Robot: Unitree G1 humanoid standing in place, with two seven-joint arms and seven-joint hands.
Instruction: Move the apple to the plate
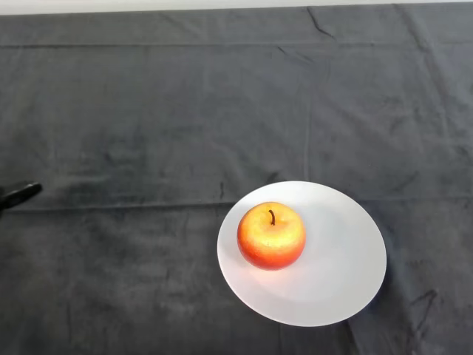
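One robot hand (18,194) fingertip at left edge, touching nothing, openness unclear; apple (271,236) on plate (347,274).

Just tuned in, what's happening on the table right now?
Nothing is being handled at the moment. The apple sits upright, stem up, on the white plate, towards the plate's left side. Only a black tip of the left hand shows at the left edge of the head view, well apart from the plate, raised above the dark cloth. Whether its fingers are open or curled cannot be seen. The apple looks to be where the task wants it.
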